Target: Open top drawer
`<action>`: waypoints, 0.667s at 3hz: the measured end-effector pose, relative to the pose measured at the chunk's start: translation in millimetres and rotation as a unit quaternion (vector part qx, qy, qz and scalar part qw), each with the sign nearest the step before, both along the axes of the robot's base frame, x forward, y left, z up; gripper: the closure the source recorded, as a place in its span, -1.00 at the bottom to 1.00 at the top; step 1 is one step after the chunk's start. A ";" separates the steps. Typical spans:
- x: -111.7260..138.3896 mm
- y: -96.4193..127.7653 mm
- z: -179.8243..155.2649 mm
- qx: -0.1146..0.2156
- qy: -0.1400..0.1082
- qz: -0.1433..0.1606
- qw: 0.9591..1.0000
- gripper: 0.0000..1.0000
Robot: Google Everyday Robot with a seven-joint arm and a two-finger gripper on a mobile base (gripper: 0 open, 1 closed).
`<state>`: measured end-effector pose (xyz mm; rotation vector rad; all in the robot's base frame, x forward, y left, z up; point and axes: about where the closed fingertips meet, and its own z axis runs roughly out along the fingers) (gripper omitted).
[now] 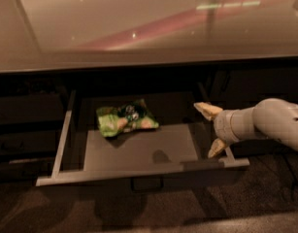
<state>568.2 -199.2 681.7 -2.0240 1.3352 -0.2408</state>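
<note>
You're looking at the top drawer (pixel 139 154) sitting pulled well out toward you, lying level, dark grey front running along the near edge, grey tray floor showing, pale side rails extending back, gripper (pixel 206 130) hovering at its right side wall, fingers spread apart.
</note>
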 end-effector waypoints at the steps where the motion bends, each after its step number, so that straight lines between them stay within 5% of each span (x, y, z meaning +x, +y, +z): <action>1: -34.0 -14.7 -20.3 -0.002 0.005 0.005 1.000 -1.00; 2: -52.8 -12.8 -26.3 -0.003 0.009 0.008 1.000 -1.00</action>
